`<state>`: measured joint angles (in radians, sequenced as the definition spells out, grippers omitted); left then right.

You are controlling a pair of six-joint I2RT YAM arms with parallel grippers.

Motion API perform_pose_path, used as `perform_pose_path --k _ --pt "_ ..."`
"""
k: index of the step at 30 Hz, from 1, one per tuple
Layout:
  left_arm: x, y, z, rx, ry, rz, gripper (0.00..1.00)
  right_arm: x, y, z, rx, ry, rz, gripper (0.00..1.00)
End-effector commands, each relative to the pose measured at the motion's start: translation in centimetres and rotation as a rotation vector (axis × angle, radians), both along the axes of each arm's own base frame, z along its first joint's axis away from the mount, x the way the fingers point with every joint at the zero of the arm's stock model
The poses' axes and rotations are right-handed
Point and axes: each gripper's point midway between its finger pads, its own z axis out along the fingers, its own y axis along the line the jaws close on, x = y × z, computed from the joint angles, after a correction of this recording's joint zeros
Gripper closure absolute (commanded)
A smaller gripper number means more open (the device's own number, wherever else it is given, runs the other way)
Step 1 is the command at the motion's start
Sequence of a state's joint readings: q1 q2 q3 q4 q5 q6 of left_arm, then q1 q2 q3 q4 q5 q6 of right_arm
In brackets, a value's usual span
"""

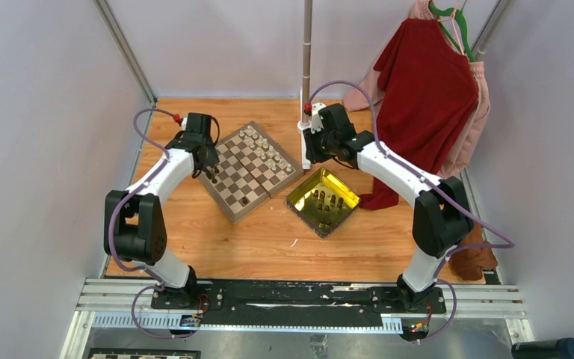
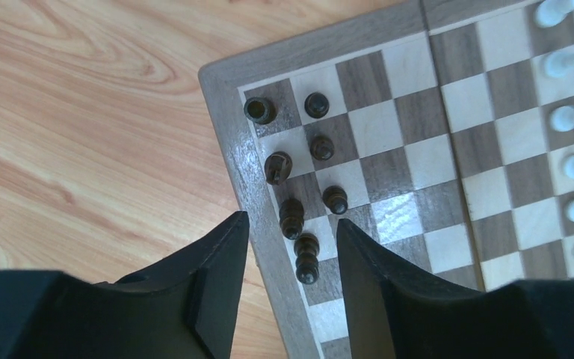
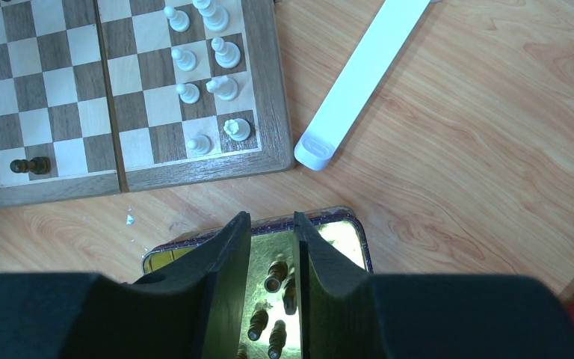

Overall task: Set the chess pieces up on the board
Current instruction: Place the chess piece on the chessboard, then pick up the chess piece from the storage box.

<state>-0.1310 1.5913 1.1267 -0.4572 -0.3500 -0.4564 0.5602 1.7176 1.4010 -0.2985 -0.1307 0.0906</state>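
Hovering over the near-left corner of the board (image 2: pixel 228 142), the left end effector (image 2: pixel 291 221) is holding its jaws well apart with nothing clamped. A dark brown piece (image 2: pixel 306 258) is standing upright in the gap between them, clear of both fingers as far as I can see. Six more dark pieces (image 2: pixel 321 147) are standing in two short rows along that edge. The cream-white pieces (image 3: pixel 224 52) are lining the opposite edge, and one dark piece (image 3: pixel 30 165) is standing upright on a dark square by itself. The board is sitting on the wooden bench (image 2: pixel 82 112), with the yellow tray (image 1: pixel 293 200) just beside it. The right end effector (image 3: pixel 269 217) is hanging over the tray, jaws only narrowly parted and gripping nothing, with several tray pieces (image 3: pixel 275 275) lying below.
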Motion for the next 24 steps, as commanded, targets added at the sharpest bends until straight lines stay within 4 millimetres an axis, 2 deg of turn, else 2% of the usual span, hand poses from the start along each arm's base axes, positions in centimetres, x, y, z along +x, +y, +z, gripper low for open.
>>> perform_pose_path --k 1,4,7,10,12,16,20,24 --pt "0.9 0.1 5.5 -0.033 -0.143 0.005 0.43 0.5 -0.7 0.6 -0.001 -0.012 -0.022 0.68" --pt "0.6 -0.7 7.7 -0.066 -0.199 -0.031 0.35 0.4 -0.8 0.9 -0.003 -0.016 -0.026 0.68" --pt "0.1 -2.3 9.3 -0.106 -0.246 -0.111 0.30 0.2 -1.1 1.3 -0.013 -0.020 -0.037 0.68" --pt "-0.6 -5.3 10.7 -0.108 -0.266 -0.234 0.27 -0.3 -1.4 1.5 -0.028 -0.013 -0.042 0.68" --pt "-1.4 -8.3 11.2 -0.094 -0.265 -0.343 0.26 -0.9 -1.6 1.5 -0.042 -0.005 -0.044 0.68" --pt "-3.2 -13.6 11.5 -0.104 -0.258 -0.503 0.26 -2.5 -2.5 1.7 -0.075 0.009 -0.049 0.69" --pt "-5.1 -17.6 10.9 -0.119 -0.237 -0.614 0.26 -5.2 -3.5 1.3 -0.116 0.028 -0.047 0.69" --pt "-6.3 -20.6 10.4 -0.134 -0.214 -0.702 0.25 -7.7 -4.7 0.2 -0.144 0.074 -0.044 0.69"
